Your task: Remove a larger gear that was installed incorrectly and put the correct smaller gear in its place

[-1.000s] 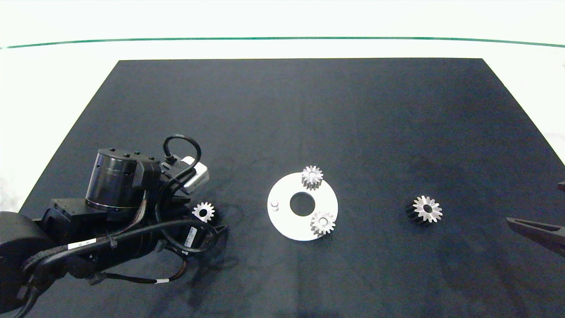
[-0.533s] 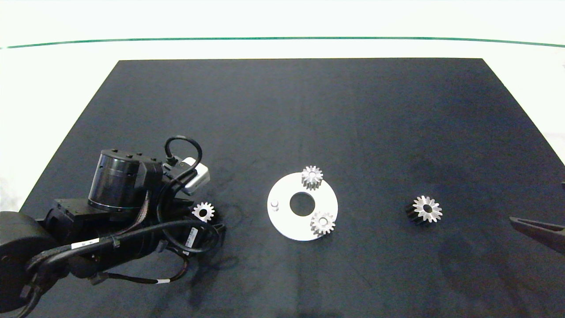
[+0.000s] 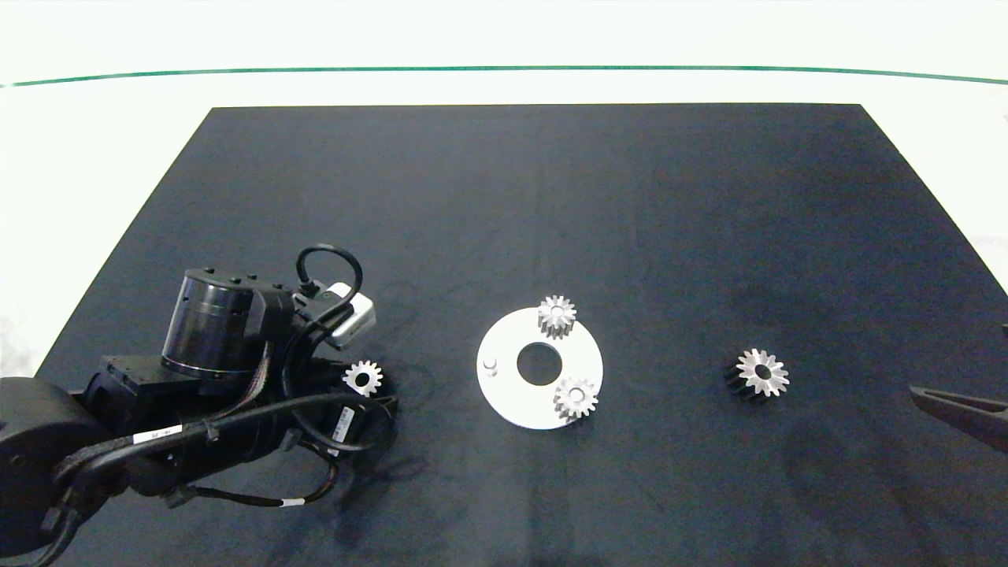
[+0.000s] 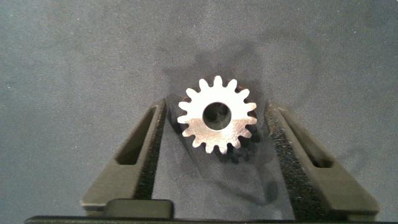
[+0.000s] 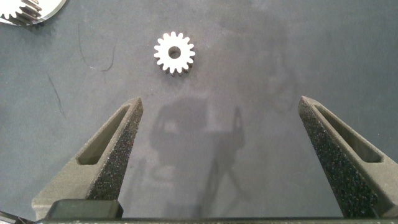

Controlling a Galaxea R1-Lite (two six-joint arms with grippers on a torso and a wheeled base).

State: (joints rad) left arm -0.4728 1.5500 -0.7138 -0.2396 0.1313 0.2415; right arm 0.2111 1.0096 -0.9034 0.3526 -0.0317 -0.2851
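Observation:
A small silver gear [image 3: 363, 378] [image 4: 217, 121] lies flat on the black mat, left of the white disc [image 3: 512, 398]. My left gripper [image 4: 217, 109] is open around it, one finger [image 4: 140, 155] on each side with a gap to the teeth. The larger gear [image 3: 756, 373] [image 5: 175, 53], with pointed teeth and dark flanks, sits on the mat right of the disc. My right gripper [image 5: 221, 102] is open and holds nothing, short of that gear; one of its fingers [image 3: 957, 409] shows at the right edge.
The white disc carries two small gears, one at its far rim [image 3: 557, 316] and one at its near right [image 3: 575, 398]. A bare peg [image 3: 490, 363] stands on its left side. The left arm [image 3: 213, 378] covers the mat's near left.
The left arm has crept slightly towards the small gear. The right finger has drawn back a little towards the right edge. No gear has moved.

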